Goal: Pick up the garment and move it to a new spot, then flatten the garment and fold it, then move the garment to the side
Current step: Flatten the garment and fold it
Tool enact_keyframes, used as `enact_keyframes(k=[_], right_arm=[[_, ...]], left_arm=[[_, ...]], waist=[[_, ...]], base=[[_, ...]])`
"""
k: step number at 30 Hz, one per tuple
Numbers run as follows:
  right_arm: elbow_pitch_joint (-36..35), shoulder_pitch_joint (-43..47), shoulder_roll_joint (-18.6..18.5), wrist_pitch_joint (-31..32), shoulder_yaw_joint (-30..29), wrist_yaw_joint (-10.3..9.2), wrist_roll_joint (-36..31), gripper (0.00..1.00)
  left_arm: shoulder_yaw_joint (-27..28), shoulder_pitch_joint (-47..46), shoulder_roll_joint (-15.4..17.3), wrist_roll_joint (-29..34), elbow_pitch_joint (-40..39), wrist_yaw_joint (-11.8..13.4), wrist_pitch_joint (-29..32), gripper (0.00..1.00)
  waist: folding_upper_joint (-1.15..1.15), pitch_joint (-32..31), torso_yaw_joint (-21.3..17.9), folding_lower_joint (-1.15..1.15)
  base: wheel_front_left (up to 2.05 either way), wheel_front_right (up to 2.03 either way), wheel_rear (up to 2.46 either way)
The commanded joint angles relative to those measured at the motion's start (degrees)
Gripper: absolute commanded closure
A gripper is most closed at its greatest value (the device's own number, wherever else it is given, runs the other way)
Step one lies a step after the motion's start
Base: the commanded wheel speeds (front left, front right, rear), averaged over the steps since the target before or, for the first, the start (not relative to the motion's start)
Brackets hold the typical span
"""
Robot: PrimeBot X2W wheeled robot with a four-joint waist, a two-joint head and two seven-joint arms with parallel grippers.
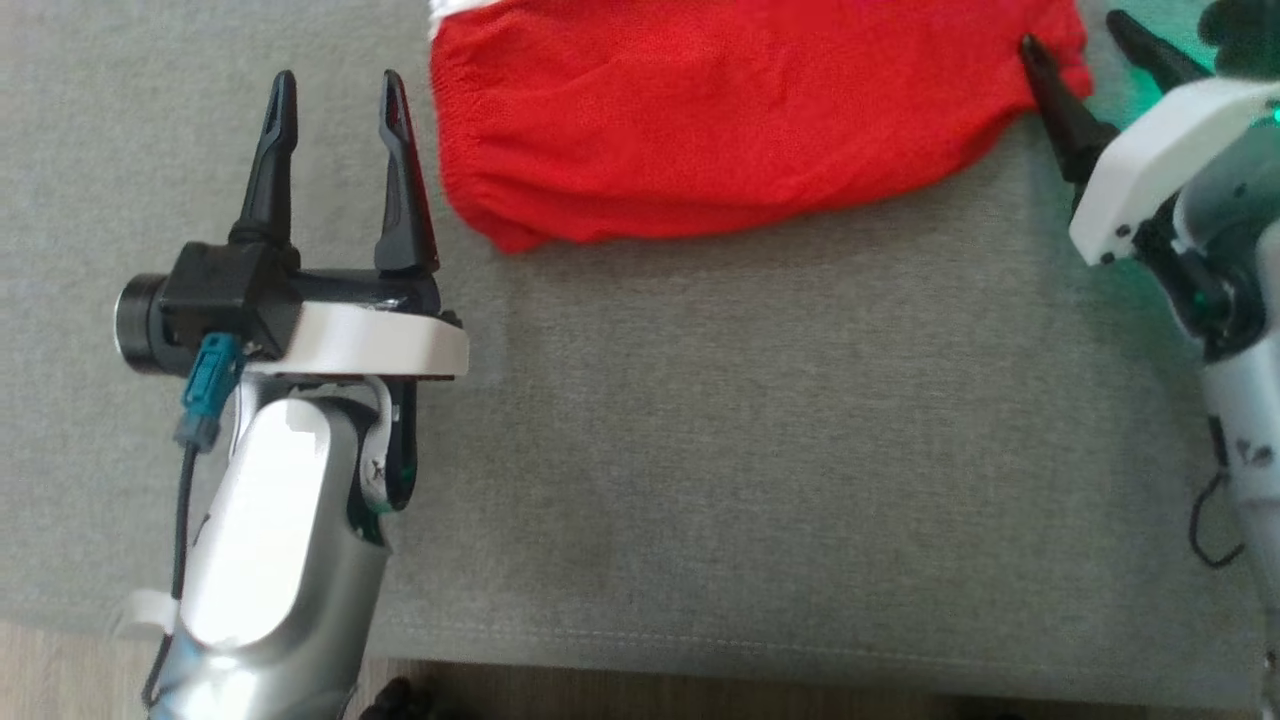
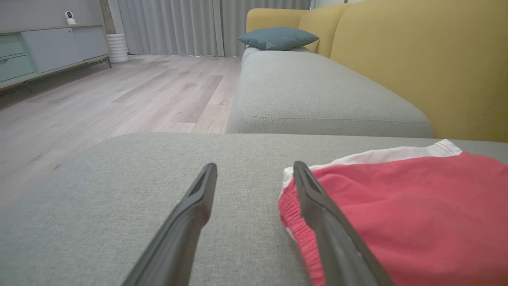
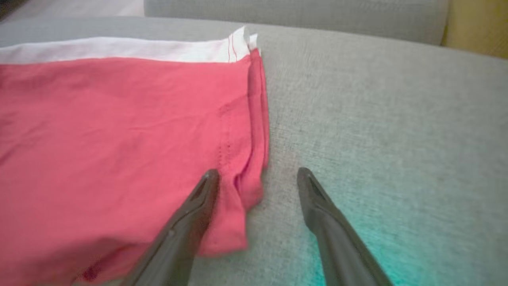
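The garment (image 1: pixel 740 120) is a red pair of shorts with a white band, lying flat on the grey sofa seat (image 1: pixel 760 420) at the top of the head view. My left gripper (image 1: pixel 335 90) stands open just left of its elastic edge, touching nothing. In the left wrist view the garment (image 2: pixel 416 214) lies beside and behind the right finger of my left gripper (image 2: pixel 254 169). My right gripper (image 1: pixel 1075 35) is open at the garment's right edge. In the right wrist view that gripper (image 3: pixel 258 174) straddles the hem corner of the garment (image 3: pixel 119 139), jaws apart.
A second grey seat cushion (image 2: pixel 317 95) lies beyond, with a teal pillow (image 2: pixel 278 37) and yellow backrest (image 2: pixel 428 59). Wooden floor (image 2: pixel 99 103) and a low cabinet (image 2: pixel 43 51) lie past the seat's edge. The seat's front edge (image 1: pixel 700 650) runs along the bottom.
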Motion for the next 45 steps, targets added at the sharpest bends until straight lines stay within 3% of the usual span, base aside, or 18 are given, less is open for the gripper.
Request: enact_keyframes(k=[1,4,6,7,14,22,29,40,45], right_arm=[[-0.6,-0.9,-0.5,1.7,1.0,0.18,1.1,0.0],[1.5,-1.7,0.0,4.4,1.5,0.18,1.9,0.0],[2.1,-1.9,0.5,5.5,1.9,0.18,2.6,0.73],[2.4,-1.7,0.7,5.9,2.0,0.18,3.0,1.0],[0.9,1.3,2.2,4.0,1.4,0.18,4.5,1.0],[-4.3,12.4,5.9,-3.8,-3.1,0.18,4.6,1.0],[-4.5,19.3,8.3,-6.7,-6.6,0.18,4.4,1.0],[-0.9,19.2,8.6,-8.6,-7.7,0.18,4.1,1.0],[-2.3,15.2,8.9,-8.7,-3.6,0.18,3.3,1.0]], left_arm=[[2.0,-1.0,0.6,0.7,-1.7,-0.2,-0.3,0.0],[2.6,-0.7,0.3,1.0,-1.7,-0.3,-0.3,0.0],[3.0,-0.4,0.1,1.1,-1.8,-0.3,-0.3,0.0],[3.3,-0.2,0.1,1.2,-1.9,-0.4,-0.3,0.0],[4.3,0.9,-0.1,2.1,-2.1,-0.7,-0.3,0.0],[5.4,4.0,-0.1,2.4,-1.3,-1.2,-0.3,0.0],[5.6,7.4,0.3,2.5,-0.5,-1.6,-0.3,0.0],[4.4,9.2,0.0,2.2,0.4,-2.0,-0.3,0.0],[4.0,9.2,-0.1,2.0,0.6,-2.1,-0.3,0.0]], waist=[[0.0,0.6,0.8,0.0],[0.0,0.5,0.9,0.0],[0.0,0.3,0.8,0.0],[0.0,0.2,0.8,0.0],[0.0,-1.4,-0.3,0.0],[0.0,-6.4,-2.7,0.0],[0.0,-10.0,-4.5,0.0],[0.0,-12.3,-4.0,0.0],[0.0,-13.5,-3.3,0.0]], base=[[0.0,0.0,0.0],[0.0,0.0,0.0],[0.0,0.0,0.0],[0.0,0.0,0.0],[0.0,0.0,0.0],[0.0,0.0,0.0],[0.0,0.0,0.0],[0.0,0.0,0.0],[0.0,0.0,0.0]])
